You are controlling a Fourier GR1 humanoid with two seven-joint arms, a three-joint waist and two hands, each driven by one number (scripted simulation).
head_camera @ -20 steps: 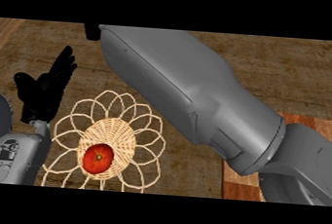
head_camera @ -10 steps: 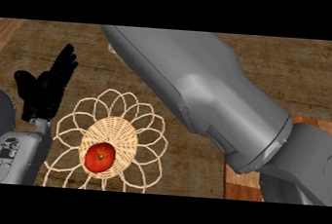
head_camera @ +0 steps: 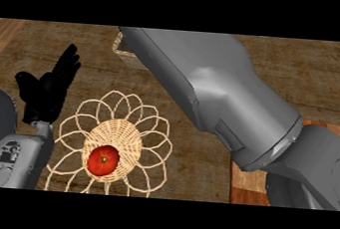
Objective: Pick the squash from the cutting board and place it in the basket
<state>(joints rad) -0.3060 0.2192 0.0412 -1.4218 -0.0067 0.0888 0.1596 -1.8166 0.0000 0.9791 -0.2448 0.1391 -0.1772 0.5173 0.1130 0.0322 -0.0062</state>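
Observation:
A wicker basket with a looped, flower-like rim lies on the counter at lower left. A round red fruit sits in its woven middle. No squash shows anywhere. A corner of the reddish wooden cutting board peeks out at lower right, mostly hidden under my right forearm. This forearm crosses the view from lower right to the top edge, and its hand lies beyond that edge. My left hand rests open at the left, fingers up, beside the basket's upper left.
A small tan woven-looking piece shows at the top, just left of the right forearm. The brown counter stretches to the upper right. A lighter wooden strip runs down the far left edge.
My right forearm has swung to the right across the top of the view, and the black bit of its hand seen earlier has gone out of frame. The left hand and basket have not moved.

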